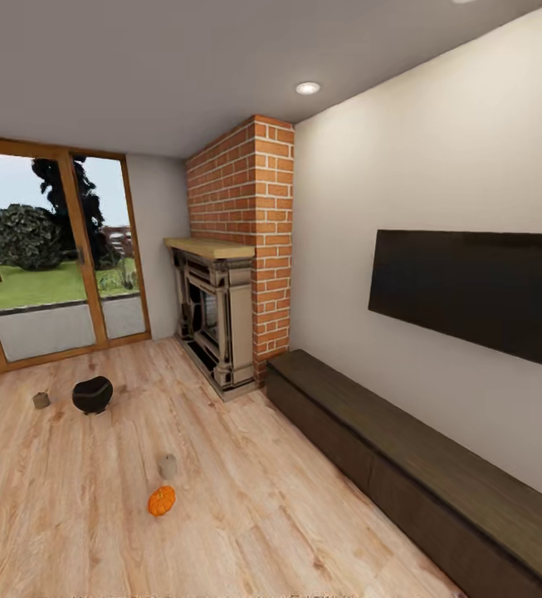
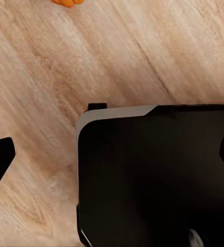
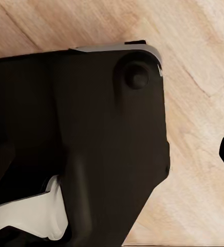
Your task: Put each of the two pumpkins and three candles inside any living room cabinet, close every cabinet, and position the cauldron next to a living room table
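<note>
Lying on plank floor [image 1: 262, 515]: pumpkin [image 1: 161, 500], candle [image 1: 168, 466], cauldron [image 1: 92, 394]; both claws open.

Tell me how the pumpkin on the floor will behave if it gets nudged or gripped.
The pumpkin looks round and ribbed, so a nudge would probably roll it across the smooth plank floor. It seems tilted rather than upright, hinting at an unsteady rest. Its curved sides may slip from a gripper unless squeezed across the middle.
</note>
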You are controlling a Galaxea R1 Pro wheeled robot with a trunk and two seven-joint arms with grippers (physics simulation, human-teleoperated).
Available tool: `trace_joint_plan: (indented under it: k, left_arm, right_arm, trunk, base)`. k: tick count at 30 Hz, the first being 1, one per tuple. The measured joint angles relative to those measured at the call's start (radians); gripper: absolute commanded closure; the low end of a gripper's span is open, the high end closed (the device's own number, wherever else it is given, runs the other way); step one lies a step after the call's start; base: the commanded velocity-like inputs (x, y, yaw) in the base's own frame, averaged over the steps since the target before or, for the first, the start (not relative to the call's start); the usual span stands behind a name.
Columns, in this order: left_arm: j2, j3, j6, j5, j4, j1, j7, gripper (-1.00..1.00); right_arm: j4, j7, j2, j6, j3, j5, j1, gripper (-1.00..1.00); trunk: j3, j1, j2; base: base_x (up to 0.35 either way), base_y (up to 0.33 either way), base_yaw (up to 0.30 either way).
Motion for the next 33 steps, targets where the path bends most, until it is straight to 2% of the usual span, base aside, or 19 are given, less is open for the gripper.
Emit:
trace_joint_plan:
  k: [9, 20, 33]
  left_arm:
    - [-0.002, -0.001, -0.049, -0.002, 0.03, 0.0, 0.0, -1.0]
    - [-0.003, -0.001, -0.055, -0.003, 0.035, 0.0, 0.0, -1.0]
    - [-0.003, -0.001, -0.055, -0.003, 0.035, 0.0, 0.0, -1.0]
  right_arm:
    - [0.0, 0.0, 0.0, -0.035, -0.001, 0.0, 0.0, -1.0]
    - [0.0, -0.001, 0.001, -0.039, 0.0, 0.003, 0.0, -1.0]
    - [-0.001, 0.0, 0.0, -0.051, 0.0, 0.003, 0.0, -1.0]
  trunk:
    - [-0.012, 0.0, 0.0]
    - [-0.025, 0.0, 0.0]
    - [-0.032, 0.0, 0.0]
  base:
    - [-0.031, 0.026, -0.185]
    - [0.0, 0.0, -0.191]
    - [0.0, 0.0, -0.264]
